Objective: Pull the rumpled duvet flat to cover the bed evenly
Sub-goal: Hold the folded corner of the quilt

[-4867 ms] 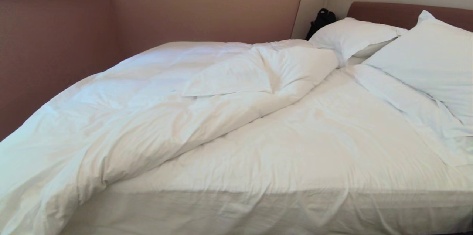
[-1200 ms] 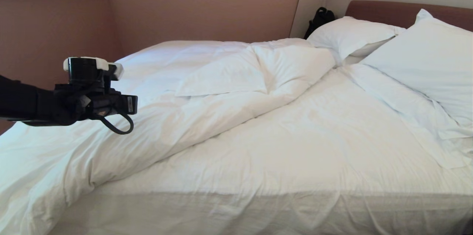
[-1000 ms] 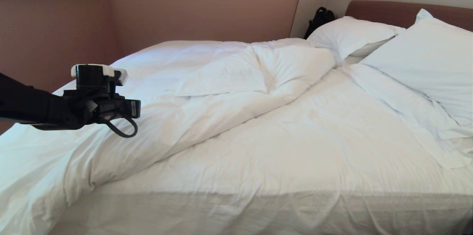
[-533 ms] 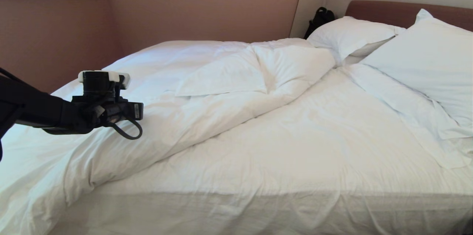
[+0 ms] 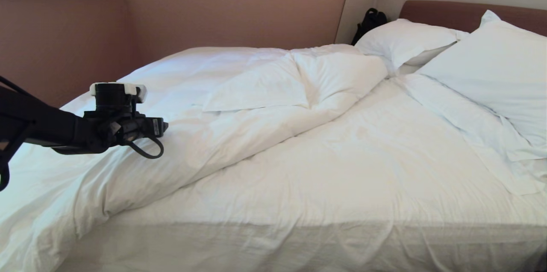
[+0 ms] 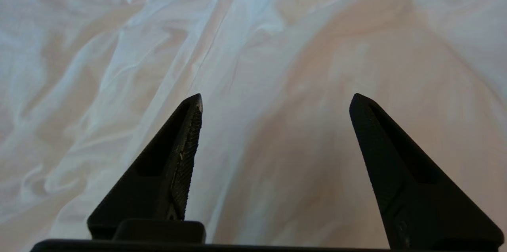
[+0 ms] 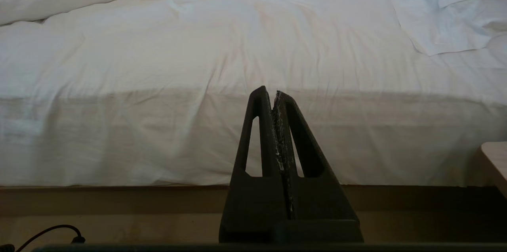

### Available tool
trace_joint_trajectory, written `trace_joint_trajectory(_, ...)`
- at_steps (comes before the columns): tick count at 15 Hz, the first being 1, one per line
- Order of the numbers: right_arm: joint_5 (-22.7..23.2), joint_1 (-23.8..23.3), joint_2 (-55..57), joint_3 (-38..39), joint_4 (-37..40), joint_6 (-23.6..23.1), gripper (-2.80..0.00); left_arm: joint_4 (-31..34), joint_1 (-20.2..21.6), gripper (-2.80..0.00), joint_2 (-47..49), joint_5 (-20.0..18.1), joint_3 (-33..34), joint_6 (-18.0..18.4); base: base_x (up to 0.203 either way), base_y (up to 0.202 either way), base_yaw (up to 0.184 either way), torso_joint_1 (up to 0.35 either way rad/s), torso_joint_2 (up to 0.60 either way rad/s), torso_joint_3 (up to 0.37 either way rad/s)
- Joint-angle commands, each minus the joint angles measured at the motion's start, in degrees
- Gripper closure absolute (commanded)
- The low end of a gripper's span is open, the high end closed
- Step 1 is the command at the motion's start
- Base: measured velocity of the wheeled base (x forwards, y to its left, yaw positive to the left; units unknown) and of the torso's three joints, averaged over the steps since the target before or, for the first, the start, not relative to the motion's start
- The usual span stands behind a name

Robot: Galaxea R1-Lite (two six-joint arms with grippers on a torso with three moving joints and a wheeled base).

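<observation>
Duvet (image 5: 179,105) lies bunched along my left half of the bed (image 5: 324,238), heaped in a thick diagonal ridge running from the near left corner up toward the headboard (image 5: 461,13), with one corner folded back on itself near the middle. The right half of the mattress shows only the wrinkled fitted sheet (image 5: 363,169), so the cover is far from even. I have the left gripper (image 6: 275,99) out over the duvet's near left part, arm reaching in from the left edge of the head view; from the wrist camera its jaws are spread wide, both dark fingers (image 6: 178,157) pointing down at creased white fabric with nothing between them, and I cannot tell whether the tips touch the cloth. The right gripper (image 7: 274,92) sits low in front of the bed's near side, facing the sheeted mattress edge above the brown base, jaws pressed together and holding nothing. Two white pillows (image 5: 406,41) lean at the head end on the right, the nearer one (image 5: 500,71) large and tilted against the headboard, a loose flat pillowcase or sheet piece (image 5: 483,131) spread below it. A black bag (image 5: 371,22) is tucked in the far corner beside the beige surround.
</observation>
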Motion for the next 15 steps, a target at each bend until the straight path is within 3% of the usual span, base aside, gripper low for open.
trace_joint_trajectory(1, 0.0, 0.0, 0.0, 0.0, 0.0, 0.0, 0.0, -0.1, 1.7, -2.8, 2.3, -0.1, -2.3, -1.6, 0.0, 0.0, 0.0, 0.0, 0.0, 0.0)
trace_joint_trajectory(9, 0.0, 0.0, 0.0, 0.0, 0.0, 0.0, 0.0, 0.2, 3.1, -2.8, 7.3, -1.5, -5.4, -4.2, 0.0, 0.0, 0.0, 0.0, 0.0, 0.0)
trace_joint_trajectory(12, 0.0, 0.0, 0.0, 0.0, 0.0, 0.0, 0.0, 2.4, 3.1, -2.8, 6.6, -6.8, -5.7, -8.5, 0.0, 0.0, 0.0, 0.0, 0.0, 0.0)
trace_joint_trajectory(15, -0.1, 0.0, 0.0, 0.0, 0.0, 0.0, 0.0, 4.4, 3.0, -2.8, 6.3, -8.7, -5.9, -9.3, 0.0, 0.0, 0.0, 0.0, 0.0, 0.0)
